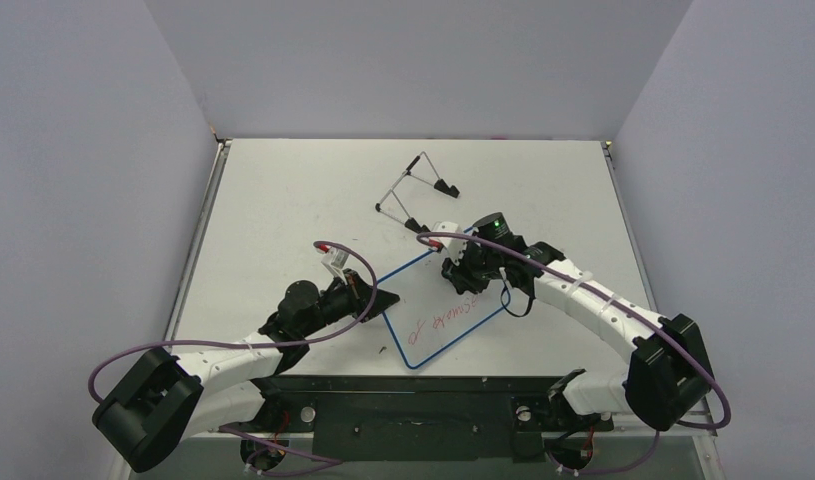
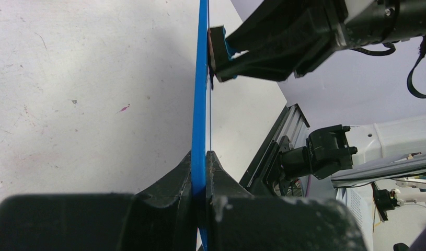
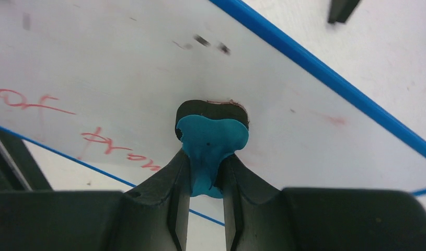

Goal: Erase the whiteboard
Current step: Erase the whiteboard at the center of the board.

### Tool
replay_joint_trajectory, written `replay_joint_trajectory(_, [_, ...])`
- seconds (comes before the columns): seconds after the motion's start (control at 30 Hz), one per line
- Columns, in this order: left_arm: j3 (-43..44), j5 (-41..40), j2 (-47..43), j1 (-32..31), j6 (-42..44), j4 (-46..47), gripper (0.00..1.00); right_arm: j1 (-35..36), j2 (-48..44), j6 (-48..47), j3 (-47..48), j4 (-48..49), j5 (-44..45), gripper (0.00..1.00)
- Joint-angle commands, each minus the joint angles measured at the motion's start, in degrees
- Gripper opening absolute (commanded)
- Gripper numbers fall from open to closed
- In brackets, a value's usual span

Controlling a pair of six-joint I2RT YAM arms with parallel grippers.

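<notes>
A blue-framed whiteboard lies tilted in the middle of the table, red writing on its near half. My left gripper is shut on the board's left edge; the left wrist view shows the blue frame edge-on between the jaws. My right gripper is shut on a teal eraser with a black felt pad, pressed on the board's far part. Red writing lies left of the eraser. The eraser also shows in the left wrist view.
A wire board stand with black feet lies on the table behind the board. A small dark bit sits left of the board, by my left arm. A black rail runs along the near table edge.
</notes>
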Motion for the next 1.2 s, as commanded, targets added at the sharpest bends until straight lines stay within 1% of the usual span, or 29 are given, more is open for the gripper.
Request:
replay_joint_trajectory(0.0, [2.63,3.5,-1.25,-0.57,1.17,5.53,0.0,5.13,0.21,1.78,4.13,1.68,-3.8,0.0])
replay_joint_trajectory(0.13, [3.03,2.95,-0.74,-0.55,0.4,5.22,0.0,11.25,3.19,4.09,8.38,1.56,0.68,0.0])
replay_joint_trajectory(0.23, [2.8,2.5,-0.49,-0.53,-0.59,6.39,0.0,12.73,5.42,7.91,11.12,2.59,6.49,0.0])
replay_joint_trajectory(0.3, [2.09,2.06,-0.87,-0.6,-1.34,7.41,0.0,11.79,6.25,9.55,11.19,3.63,11.07,0.0])
replay_joint_trajectory(0.4, [0.46,1.2,-2.61,-0.56,-1.65,7.32,0.0,7.03,6.31,11.01,10.01,4.62,15.25,0.0])
replay_joint_trajectory(0.43, [-0.27,1.04,-3.65,-0.59,-1.66,6.96,0.0,5.72,6.35,11.53,9.44,4.76,15.8,0.0])
replay_joint_trajectory(0.5, [-1.04,0.71,-5.34,-0.59,-1.63,6.04,0.0,0.95,6.83,12.14,9.19,4.78,17.01,0.0])
replay_joint_trajectory(0.57, [-1.43,0.89,-6.78,-0.61,-1.28,4.59,0.0,-1.35,7.76,12.32,9.32,4.56,18.38,0.0])
replay_joint_trajectory(0.67, [-1.44,1.64,-8.21,-0.6,0.23,2.46,0.0,-2.29,9.77,11.92,10.71,3.38,20.35,0.0])
replay_joint_trajectory(0.77, [-1.14,2.09,-8.54,-0.5,1.54,1.36,0.0,-2.39,11.35,11.32,11.32,2.28,19.88,0.0])
replay_joint_trajectory(0.87, [-0.85,1.86,-8.36,-0.5,2.01,0.87,0.0,-1.07,11.38,8.38,12.05,-0.61,12.62,0.0])
replay_joint_trajectory(0.9, [-0.75,1.76,-8.27,-0.47,2.13,0.87,0.0,1.24,10.95,7.37,12.11,-1.33,10.27,0.0])
replay_joint_trajectory(1.0, [-0.55,1.7,-8.15,-0.47,2.31,1.05,0.0,8.66,9.71,2.56,12.38,-3.85,7.81,0.0])
replay_joint_trajectory(1.07, [-0.6,1.53,-8.34,-0.49,2.48,0.99,0.0,12.06,9.58,0.43,13.27,-5.75,6.18,0.0])
replay_joint_trajectory(1.13, [-0.44,1.42,-8.81,-0.52,2.77,0.15,0.0,13.8,9.89,-0.69,13.64,-6.93,4.7,0.0])
replay_joint_trajectory(1.17, [-0.4,1.23,-8.98,-0.46,3.11,-0.28,0.0,14.11,10.12,-0.96,13.61,-6.96,5.34,0.0])
